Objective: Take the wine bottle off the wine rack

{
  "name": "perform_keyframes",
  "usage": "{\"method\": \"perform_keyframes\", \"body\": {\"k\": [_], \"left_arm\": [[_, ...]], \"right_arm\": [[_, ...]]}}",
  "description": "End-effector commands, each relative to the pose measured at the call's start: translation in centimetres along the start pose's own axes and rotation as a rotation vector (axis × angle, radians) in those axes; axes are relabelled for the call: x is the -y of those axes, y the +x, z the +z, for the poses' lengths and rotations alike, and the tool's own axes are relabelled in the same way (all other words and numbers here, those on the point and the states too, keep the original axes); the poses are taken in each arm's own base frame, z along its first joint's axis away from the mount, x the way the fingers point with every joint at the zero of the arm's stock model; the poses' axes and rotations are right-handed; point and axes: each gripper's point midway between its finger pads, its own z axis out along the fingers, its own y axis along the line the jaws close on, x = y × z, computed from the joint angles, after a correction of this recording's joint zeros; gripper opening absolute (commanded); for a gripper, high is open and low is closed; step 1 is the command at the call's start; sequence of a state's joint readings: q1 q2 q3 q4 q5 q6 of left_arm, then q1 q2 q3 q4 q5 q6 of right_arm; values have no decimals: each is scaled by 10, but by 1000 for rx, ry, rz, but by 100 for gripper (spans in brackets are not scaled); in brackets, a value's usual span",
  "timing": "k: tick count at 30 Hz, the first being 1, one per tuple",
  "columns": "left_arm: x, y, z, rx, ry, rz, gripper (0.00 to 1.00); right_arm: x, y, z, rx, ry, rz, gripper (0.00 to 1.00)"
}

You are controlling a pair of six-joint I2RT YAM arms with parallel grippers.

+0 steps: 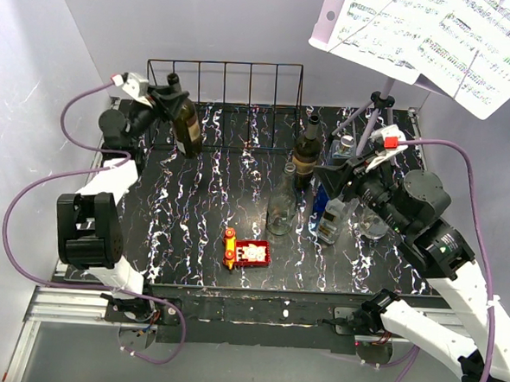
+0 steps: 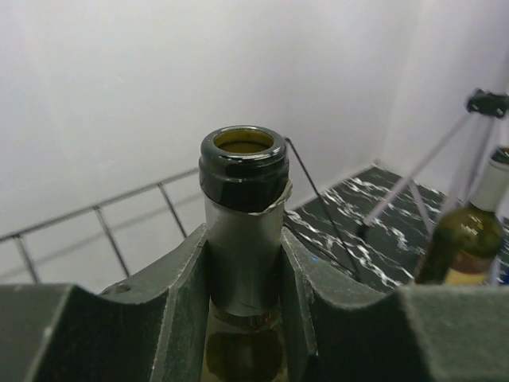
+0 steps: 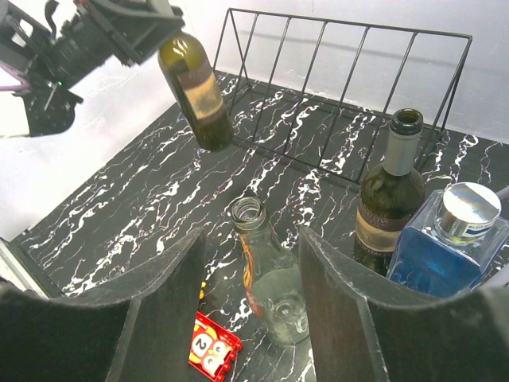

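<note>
Where the black marbled table (image 1: 191, 239) fills the cell, we see the biggest thing above it at far right: white sheet music (image 1: 437, 38) on a tripod music stand (image 1: 377, 103). Along the far edge, left of the stand, sits the wine rack (image 1: 225, 64), a low black wire frame whose slots show no bottle. The left gripper (image 1: 168, 89) is clenched around the neck of the wine bottle (image 1: 187, 126), its fingers (image 2: 187, 278) pressed against both sides just under the dark lip. The bottle hangs tilted in the air at the rack's left end, on its near side, with its base off the table. The right gripper (image 1: 334, 174) hovers at centre right with its jaws apart and nothing between them; its wrist camera looks down past them at a clear glass bottle (image 1: 282, 201). A second dark bottle (image 1: 306, 151) stands upright just beyond that one, with a blue flask (image 3: 445, 255) with a silver cap to its right. A small red box (image 1: 251, 253) lies near the front, left of the clear bottle.
</note>
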State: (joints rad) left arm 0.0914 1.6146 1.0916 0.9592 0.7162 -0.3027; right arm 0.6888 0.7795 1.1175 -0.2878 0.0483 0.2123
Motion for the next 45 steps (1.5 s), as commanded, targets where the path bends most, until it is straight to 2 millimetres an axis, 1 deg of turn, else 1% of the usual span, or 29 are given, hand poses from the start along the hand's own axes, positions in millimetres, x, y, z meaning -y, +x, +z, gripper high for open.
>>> {"method": "perform_keyframes", "body": {"k": [1,2,5,7,8,14,19,24,28,34,38,39,41,43,45], "left_arm": [[63,-55,2,158,144,127,0],[82,-50,9,153,193,106,0],[110,-47,9,176,269,65,0],[122,-43,6,183,286,38,0],[132,-41,7,184,303,26,0],[164,-16,6,156,349,-7,0],[183,-4,8,147,382,-22,0],[197,19,8,112,405,-47,0],[201,28,3,113,404,-77,0],[207,61,-7,70,407,-115,0],[209,76,-9,47,407,-136,0],[208,78,-10,43,401,-138,2],[208,80,-11,41,396,-143,20],[208,81,-12,30,400,-148,43],[209,83,-12,12,409,-145,59]], "right_arm": [[-4,-13,-3,51,-15,9,58],[-5,-14,-4,54,-16,9,58],[-4,-17,-7,65,-12,9,57],[-4,-17,-9,67,-12,8,58],[-4,-17,-10,68,-13,8,58],[-4,-16,-15,75,-12,5,58],[-3,-13,-17,76,-14,5,58],[-2,-10,-18,75,-9,6,58],[-1,-10,-19,73,-6,3,58],[0,-8,-20,76,0,2,58],[1,-7,-21,71,1,1,58],[0,-7,-22,73,1,1,58],[1,-8,-23,75,5,1,58],[2,-9,-25,79,9,-2,57],[2,-9,-25,81,9,-2,58]]}}
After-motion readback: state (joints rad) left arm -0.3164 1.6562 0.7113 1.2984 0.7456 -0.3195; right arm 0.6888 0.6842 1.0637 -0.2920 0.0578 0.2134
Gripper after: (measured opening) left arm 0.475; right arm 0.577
